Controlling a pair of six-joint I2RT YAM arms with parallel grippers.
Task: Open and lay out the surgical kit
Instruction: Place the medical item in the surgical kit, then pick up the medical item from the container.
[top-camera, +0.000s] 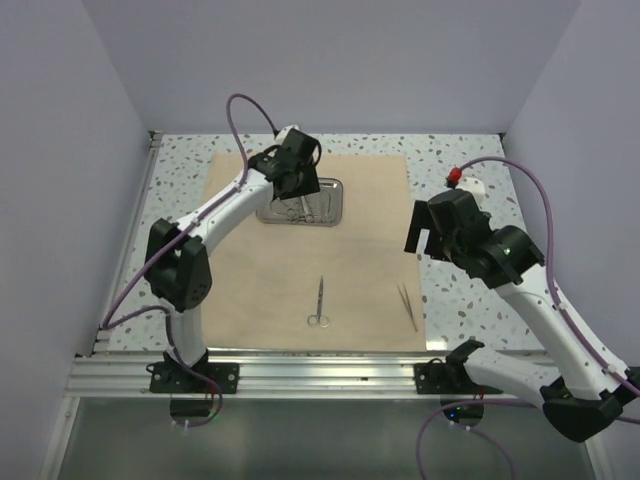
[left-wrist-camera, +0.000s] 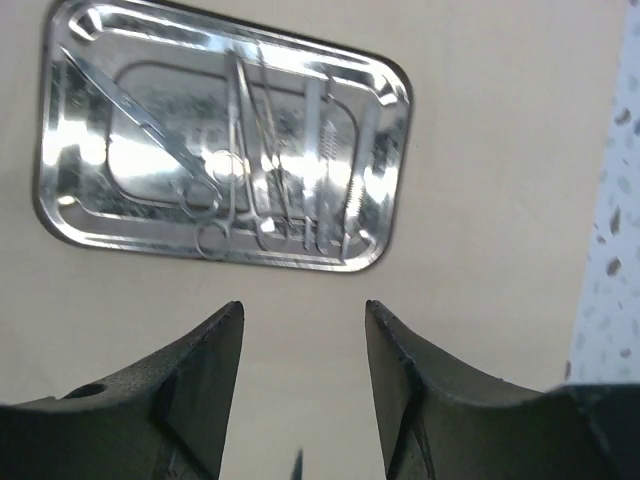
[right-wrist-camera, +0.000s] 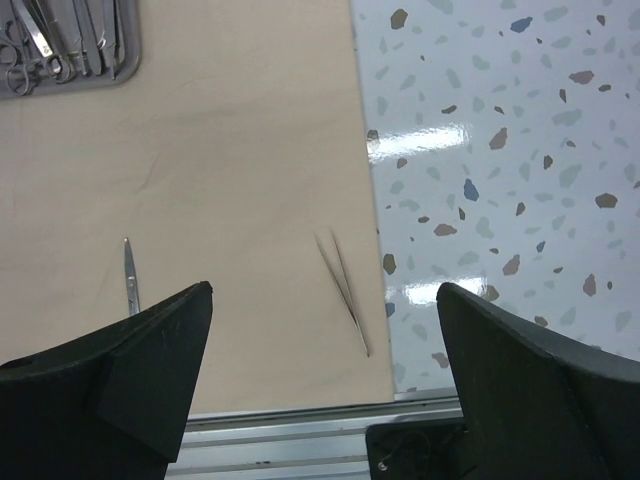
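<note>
Several blurred instruments (left-wrist-camera: 250, 170) in tray (left-wrist-camera: 62, 215)

Bright, even light; soft shadows; glare on the steel tray (left-wrist-camera: 385, 130); reflections on the counter (right-wrist-camera: 425, 140); left wrist view blurred.

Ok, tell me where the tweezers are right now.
In the top view the tweezers lie on the tan wrap sheet by its near right corner, to the right of the scissors and apart from them.
</note>
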